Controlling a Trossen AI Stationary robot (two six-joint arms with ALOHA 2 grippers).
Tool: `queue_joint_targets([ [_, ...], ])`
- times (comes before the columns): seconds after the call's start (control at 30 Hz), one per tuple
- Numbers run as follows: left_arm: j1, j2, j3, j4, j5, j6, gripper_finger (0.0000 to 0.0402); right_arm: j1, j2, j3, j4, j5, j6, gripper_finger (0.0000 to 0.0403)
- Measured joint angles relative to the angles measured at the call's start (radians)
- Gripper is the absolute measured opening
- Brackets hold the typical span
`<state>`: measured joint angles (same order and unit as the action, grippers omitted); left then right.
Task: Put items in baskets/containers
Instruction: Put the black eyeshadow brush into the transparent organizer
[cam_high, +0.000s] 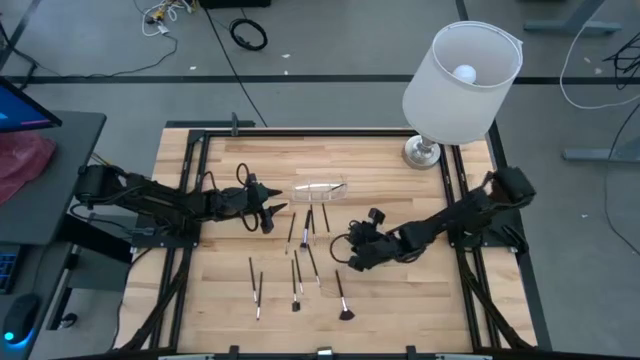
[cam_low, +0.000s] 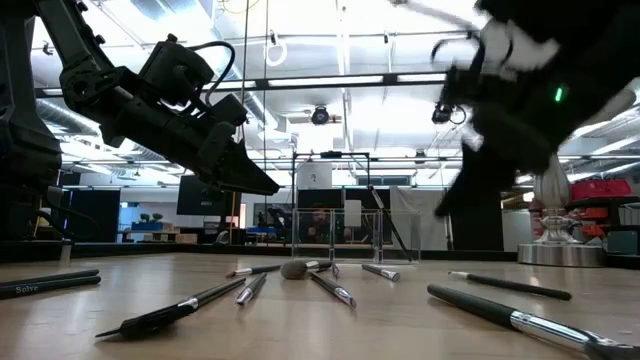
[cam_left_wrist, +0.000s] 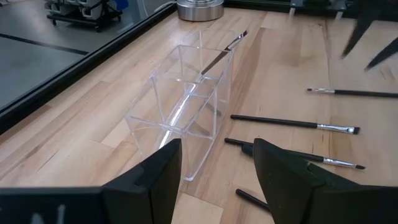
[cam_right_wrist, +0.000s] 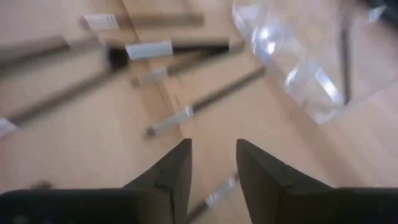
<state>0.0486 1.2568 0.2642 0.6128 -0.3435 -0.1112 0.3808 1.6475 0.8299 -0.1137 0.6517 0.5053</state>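
Nearest the front edge of the bench (cam_high: 200, 300) lie four brushes that nothing has touched yet: two thin ones (cam_high: 255, 285) side by side, a stubby one (cam_high: 296, 285) just beyond, and the fan brush (cam_high: 342, 298) with its bristles spread toward the edge. A little farther in, more brushes (cam_high: 306, 232) lie scattered in a loose cluster, all flat on the wood and apart from both arms. The right pincer (cam_high: 350, 252) hovers low just beside this cluster with its fingers apart and nothing between them; its own view looks down on loose brushes and a corner of the cup. The left pincer (cam_high: 268, 214) sits on the other side of the cluster, fingers spread wide and empty, pointed at the cup (cam_left_wrist: 186, 118). Beyond the brushes, the clear cup (cam_high: 320, 188) stands upright, its open top facing up, and one brush (cam_left_wrist: 221, 53) seems to lie in or against its far end, though whether it is truly inside cannot be told through the clear walls. Farthest off stands the lamp (cam_high: 460, 80), clear of the work. By this reckoning the job is barely begun: at most one brush is in, roughly ten lie loose, and the cup already stands upright, ready for the rest to go in.
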Motion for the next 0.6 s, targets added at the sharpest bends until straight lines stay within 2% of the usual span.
queue_joint_targets([
  [0.13, 0.0, 0.0, 0.0, -0.001, 0.0, -0.007, 0.0204, 0.041, -0.081, 0.005, -0.019, 0.015, 0.13, 0.0131],
  [0.3, 0.0, 0.0, 0.0, -0.006, 0.0, -0.009, 0.0204, 0.112, -0.088, 0.003, -0.248, -0.01, 0.332, 0.0144],
  [0.5, 0.0, 0.0, 0.0, -0.007, 0.0, -0.032, 0.0204, 0.17, -0.089, 0.003, -0.51, 0.028, 0.719, 0.0148],
  [0.6, 0.0, 0.0, 0.0, -0.007, 0.0, -0.034, 0.0204, 0.203, -0.088, 0.003, -0.574, 0.037, 0.87, 0.0148],
])
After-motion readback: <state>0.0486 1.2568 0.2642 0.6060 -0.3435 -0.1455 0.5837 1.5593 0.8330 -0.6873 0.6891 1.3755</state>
